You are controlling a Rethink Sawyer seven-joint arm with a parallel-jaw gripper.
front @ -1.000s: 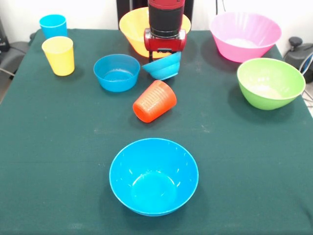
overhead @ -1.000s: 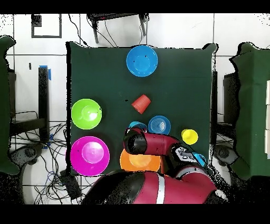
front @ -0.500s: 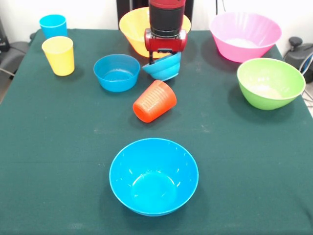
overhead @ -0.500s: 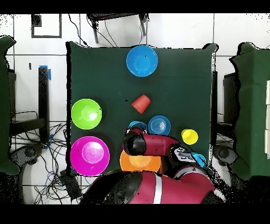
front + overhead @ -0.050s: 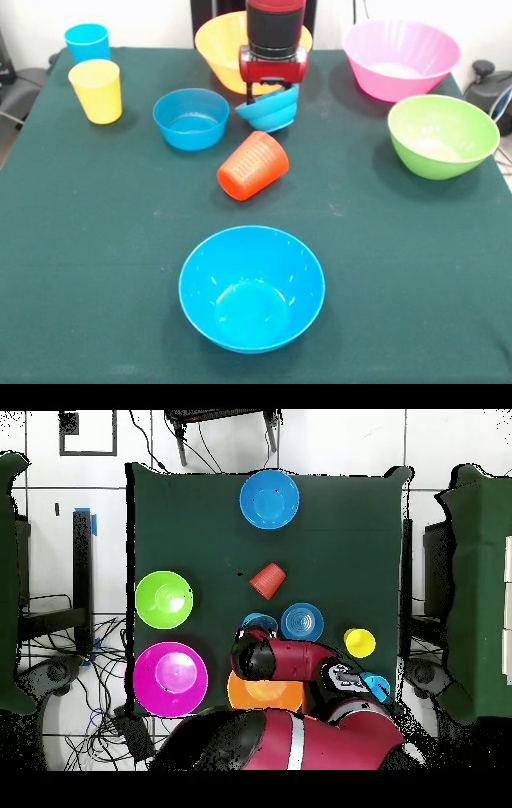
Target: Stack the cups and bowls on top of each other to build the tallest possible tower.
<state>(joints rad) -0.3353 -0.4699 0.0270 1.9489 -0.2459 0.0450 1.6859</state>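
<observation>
My gripper (image 5: pixel 270 92) is open at the rim of a small blue bowl (image 5: pixel 270 112), which rests tilted on the cloth; from overhead the arm covers all but its edge (image 5: pixel 258 622). Left of it sits another small blue bowl (image 5: pixel 190 118). An orange-red ribbed cup (image 5: pixel 252 166) lies on its side in front of the gripper. A yellow cup (image 5: pixel 96 90) and a sky blue cup (image 5: pixel 86 40) stand upright at the far left. The medium blue bowl (image 5: pixel 251 286) sits near the front edge. No tower shows; every piece stands alone.
A yellow-orange bowl (image 5: pixel 218 44) sits right behind the gripper, partly hidden by the arm. A pink bowl (image 5: pixel 400 58) and a green bowl (image 5: pixel 442 134) stand at the right side. The green tablecloth (image 5: pixel 96 240) spreads between the pieces.
The gripper has drifted a little to the right, and the small blue bowl has come with it, still tilted. Nothing else has moved.
</observation>
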